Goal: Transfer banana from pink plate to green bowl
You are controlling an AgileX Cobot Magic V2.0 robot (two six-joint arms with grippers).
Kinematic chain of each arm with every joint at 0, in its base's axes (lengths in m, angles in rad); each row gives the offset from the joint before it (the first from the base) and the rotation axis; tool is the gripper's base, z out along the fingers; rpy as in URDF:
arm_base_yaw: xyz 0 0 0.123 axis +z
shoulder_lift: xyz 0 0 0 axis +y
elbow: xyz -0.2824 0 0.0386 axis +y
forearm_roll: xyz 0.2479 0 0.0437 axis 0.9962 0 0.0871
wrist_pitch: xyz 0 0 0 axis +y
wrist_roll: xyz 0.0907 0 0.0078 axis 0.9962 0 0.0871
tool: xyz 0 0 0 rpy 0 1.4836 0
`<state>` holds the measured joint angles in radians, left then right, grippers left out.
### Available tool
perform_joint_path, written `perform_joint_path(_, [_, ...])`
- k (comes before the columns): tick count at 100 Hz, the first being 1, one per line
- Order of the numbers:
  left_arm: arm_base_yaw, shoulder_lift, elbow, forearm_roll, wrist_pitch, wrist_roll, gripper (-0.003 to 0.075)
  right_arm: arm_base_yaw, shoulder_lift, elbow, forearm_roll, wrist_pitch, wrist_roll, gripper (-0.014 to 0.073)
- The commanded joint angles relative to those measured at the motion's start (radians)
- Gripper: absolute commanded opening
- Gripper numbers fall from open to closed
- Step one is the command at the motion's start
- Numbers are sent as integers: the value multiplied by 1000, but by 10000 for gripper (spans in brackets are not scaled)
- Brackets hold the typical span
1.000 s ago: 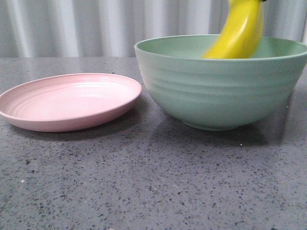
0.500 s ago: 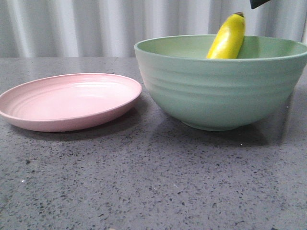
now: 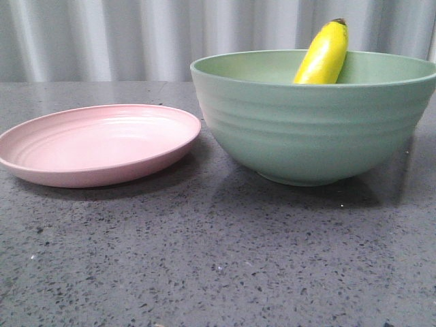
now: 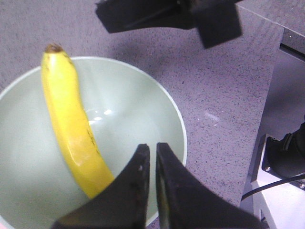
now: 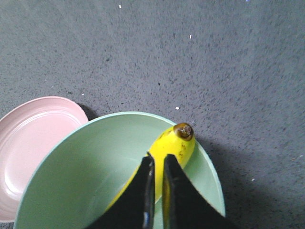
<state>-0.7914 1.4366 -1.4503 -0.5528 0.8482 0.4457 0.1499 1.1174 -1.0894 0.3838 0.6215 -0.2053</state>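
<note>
Banana: we see the banana (image 3: pixel 323 54) inside the green bowl (image 3: pixel 313 129), leaning on the inner wall, free of both grippers.
Long axis: it stands steep and tilted; the dark tip is up, above the rim, and the lower end goes down toward the bowl bottom.
Front view only: the tip rises over the back rim, just right of the middle; the lower half is hidden behind the bowl wall.
Wrist views only: the left wrist view shows nearly the whole banana (image 4: pixel 71 124) along the wall of the bowl (image 4: pixel 143 109); the right wrist view shows the brown tip from above.
Left gripper: the left gripper (image 4: pixel 151 155) is above the bowl, its jaws almost together, with nothing between them.
Right gripper: the right gripper (image 5: pixel 157 164) is also above the bowl, its jaws nearly closed and empty.
Pink plate: the pink plate (image 3: pixel 95 143) lies just beside the bowl, on its left in the front view.
Writing: we can read no label or brand.
Table: the speckled grey table (image 3: pixel 218 259) carries both dishes.
</note>
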Motion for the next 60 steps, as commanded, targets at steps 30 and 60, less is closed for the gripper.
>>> perform_joint_path(30, [-3,-207,189,-32,-289,75,-20,2,-337,327,-3,-339,-75,-64])
perform_joint_path(60, [-3,-445,591,-32,-610,75,-20,2,-603,564,-3,-368,-75,-64])
